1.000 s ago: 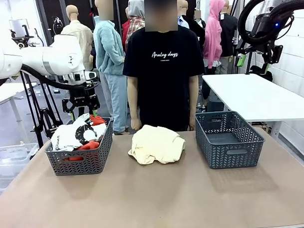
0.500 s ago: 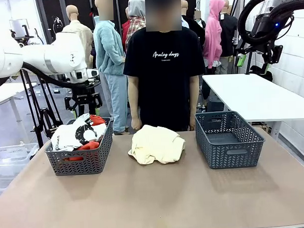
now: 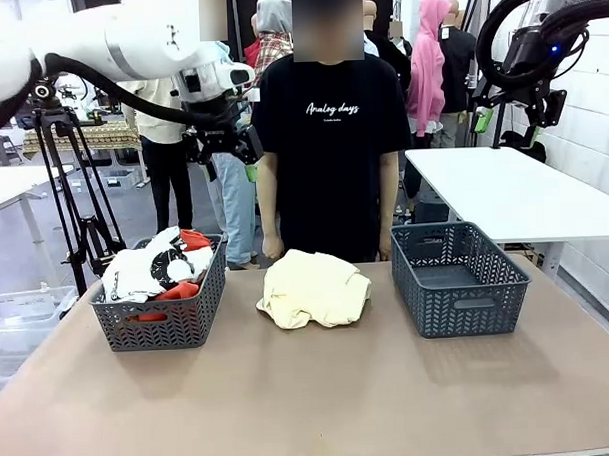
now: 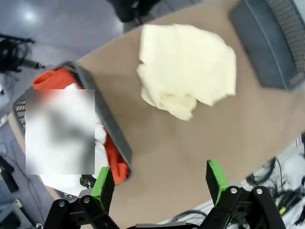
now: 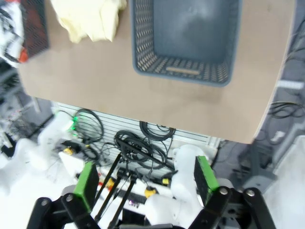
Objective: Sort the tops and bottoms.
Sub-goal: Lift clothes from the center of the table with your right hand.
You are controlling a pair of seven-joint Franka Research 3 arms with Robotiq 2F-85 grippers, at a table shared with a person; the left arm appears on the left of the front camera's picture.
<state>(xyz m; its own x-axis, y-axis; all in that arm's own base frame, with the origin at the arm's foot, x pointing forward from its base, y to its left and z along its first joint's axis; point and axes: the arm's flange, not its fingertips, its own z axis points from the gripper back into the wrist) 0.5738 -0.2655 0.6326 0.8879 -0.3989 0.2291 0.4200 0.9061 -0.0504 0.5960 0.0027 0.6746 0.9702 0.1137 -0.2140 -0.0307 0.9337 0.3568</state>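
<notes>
Left claw [image 3: 225, 156] hangs high with its jaws spread wide and nothing between them, above and a little to the near left of the pale yellow garment [image 3: 314, 288], which lies crumpled on the tabletop [image 3: 320, 398] between the full left basket [image 3: 166, 323] and the bare right basket [image 3: 456, 279]. Relative to that yellow garment, the white printed garment [image 3: 146, 269] and the orange-red garment [image 3: 182, 289] sit heaped in the left basket beside it, while the right claw [image 3: 506, 126] is parked open and empty far up over the right basket's side. My judgement is that the left arm is the nearer one, with the garment below and slightly to the right of its claw; the bundle has no clear long axis to line up on.
</notes>
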